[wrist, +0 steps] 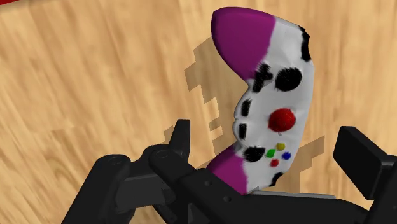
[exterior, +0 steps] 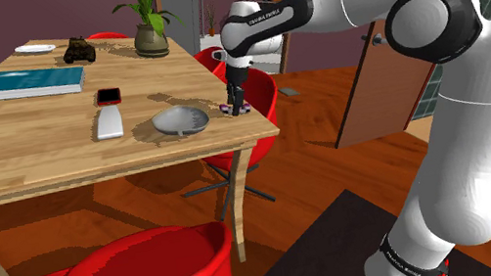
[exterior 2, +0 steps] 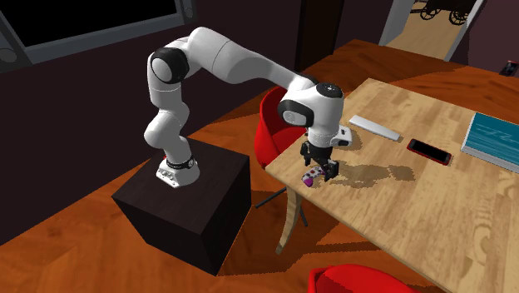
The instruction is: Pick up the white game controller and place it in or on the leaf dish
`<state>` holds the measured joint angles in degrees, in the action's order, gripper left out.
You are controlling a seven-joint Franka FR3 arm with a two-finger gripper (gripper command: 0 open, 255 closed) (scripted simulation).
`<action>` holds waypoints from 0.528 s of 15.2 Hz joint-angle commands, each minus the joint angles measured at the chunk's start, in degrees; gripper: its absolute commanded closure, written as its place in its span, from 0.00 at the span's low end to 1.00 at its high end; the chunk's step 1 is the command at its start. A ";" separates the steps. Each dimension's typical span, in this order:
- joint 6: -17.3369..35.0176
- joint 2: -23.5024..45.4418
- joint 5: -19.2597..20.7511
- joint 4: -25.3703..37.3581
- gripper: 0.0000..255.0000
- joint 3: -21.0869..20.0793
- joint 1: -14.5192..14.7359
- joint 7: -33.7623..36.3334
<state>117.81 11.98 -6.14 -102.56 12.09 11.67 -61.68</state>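
Controller (wrist: 280,83), white with black blotches and purple grips, lies flat on the wooden table (exterior: 37,142) at the corner nearest my stand, one purple grip between my fingers (wrist: 181,137); my gripper (exterior: 235,99) is low over it with the jaws wide and neither pad visibly touching, so I judge nothing is grasped yet. Closing, lifting and the short carry to the grey leaf dish (exterior: 180,120), just beside it on the same table, are all left to do; the dish holds nothing. Lettering on my forearm is too small to read; the controller's coloured buttons show no letters I can make out.
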 commanded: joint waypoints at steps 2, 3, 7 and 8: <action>0.03 0.01 0.00 -0.02 0.00 0.00 0.01 0.01; 0.02 0.00 0.00 -0.01 0.00 0.00 0.00 0.01; -0.02 0.02 0.00 0.05 1.00 -0.01 0.02 0.04; 0.05 0.04 0.00 0.00 1.00 -0.03 0.04 0.06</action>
<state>116.68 11.42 -6.23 -102.42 11.93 11.83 -61.59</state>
